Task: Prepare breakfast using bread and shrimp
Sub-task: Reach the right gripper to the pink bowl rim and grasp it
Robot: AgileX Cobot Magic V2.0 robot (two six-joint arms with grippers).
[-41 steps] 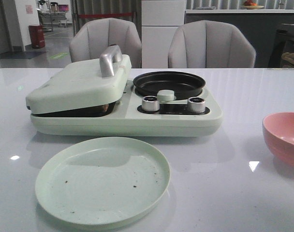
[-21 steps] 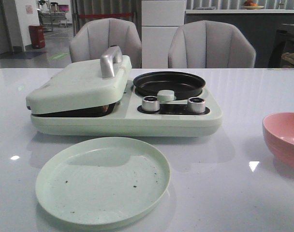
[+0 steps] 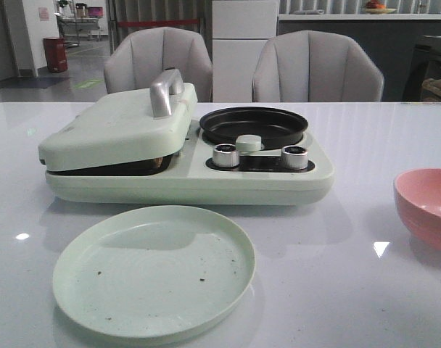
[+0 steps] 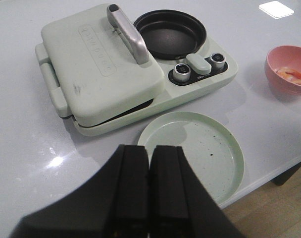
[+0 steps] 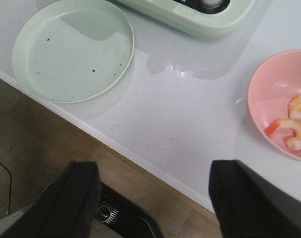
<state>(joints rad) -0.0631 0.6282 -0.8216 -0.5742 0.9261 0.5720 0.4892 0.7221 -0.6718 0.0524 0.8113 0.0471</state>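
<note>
The bread does not show as slices; the pale green sandwich maker's lid (image 3: 119, 123) is down over its left half, also seen in the left wrist view (image 4: 98, 64). Two orange-pink shrimp (image 5: 289, 131) lie in the pink bowl (image 5: 269, 94) at the table's right, which also shows in the front view (image 3: 423, 206). The shrimp also show faintly in the left wrist view (image 4: 294, 74). My left gripper (image 4: 150, 151) is nearly shut, above the table's near edge before the green plate (image 4: 200, 153). My right gripper (image 5: 155, 171) is wide open and empty, off the table's front edge.
The empty green plate (image 3: 154, 270) with dark crumbs sits in front of the maker. A black round pan (image 3: 253, 125) and two silver knobs (image 3: 225, 155) are on the maker's right half. Two grey chairs (image 3: 318, 65) stand behind the table. The table's front edge (image 5: 140, 158) borders wooden floor.
</note>
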